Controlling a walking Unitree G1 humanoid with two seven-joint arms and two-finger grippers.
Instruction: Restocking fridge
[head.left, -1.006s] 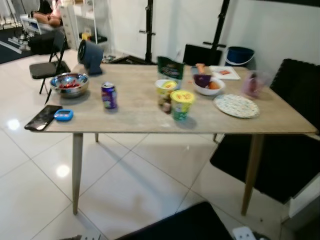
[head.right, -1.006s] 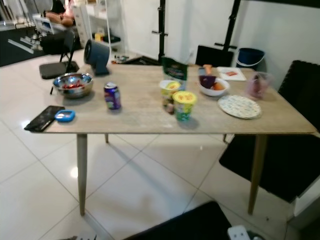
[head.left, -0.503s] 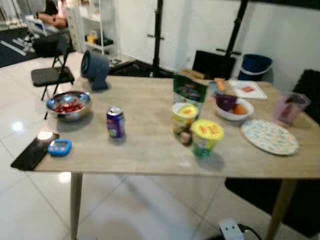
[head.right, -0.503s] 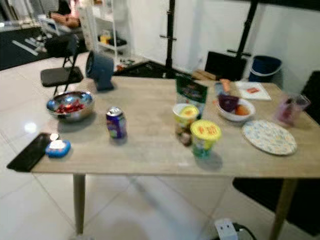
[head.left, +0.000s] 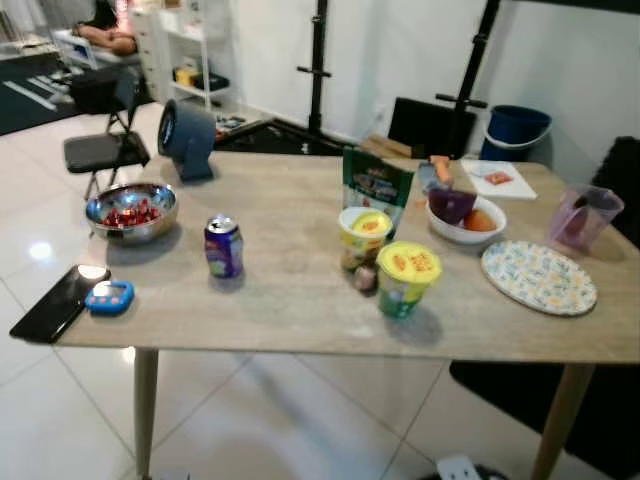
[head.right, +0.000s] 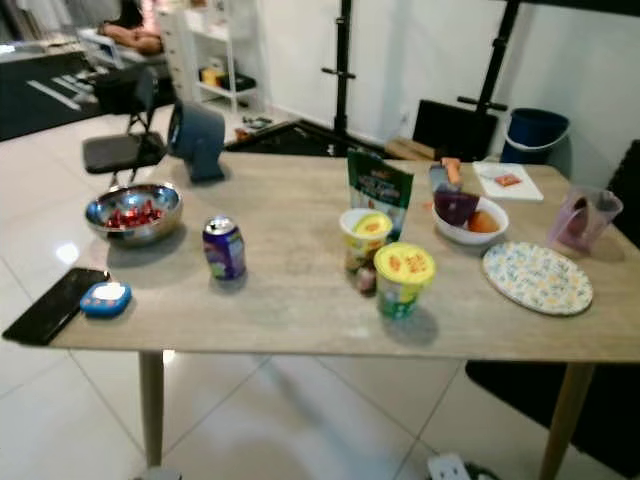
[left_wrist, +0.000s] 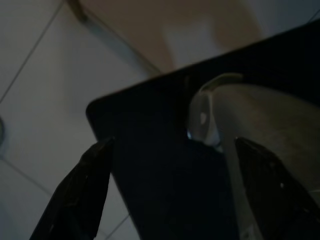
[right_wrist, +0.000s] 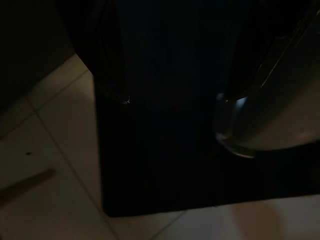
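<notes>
- standing in front of a wooden table (head.left: 300, 300) with food and drink on top.
- purple can (head.left: 223, 247) upright near the left middle, well apart from the other food.
- yellow-lid cup (head.left: 407, 278) upright toward the front, just beside a second cup (head.left: 364, 235), with a green bag (head.left: 376, 186) standing behind them.
- white bowl (head.left: 466, 215) of fruit and a patterned plate (head.left: 538, 277) over on the right; metal bowl (head.left: 131, 210) of red things and a black phone (head.left: 58, 301) over on the left.
- left gripper (left_wrist: 170, 195) hanging low by the dark body, fingers (left_wrist: 85, 190) spread wide apart, nothing between them.
- right gripper down low in the shade; cannot tell its state.
- all the food up high and ahead, both grippers far below it.
- can probably closer to the left arm, cups and fruit bowl closer to the right.
- tall things standing straight up, so likely a grab from the side.
</notes>
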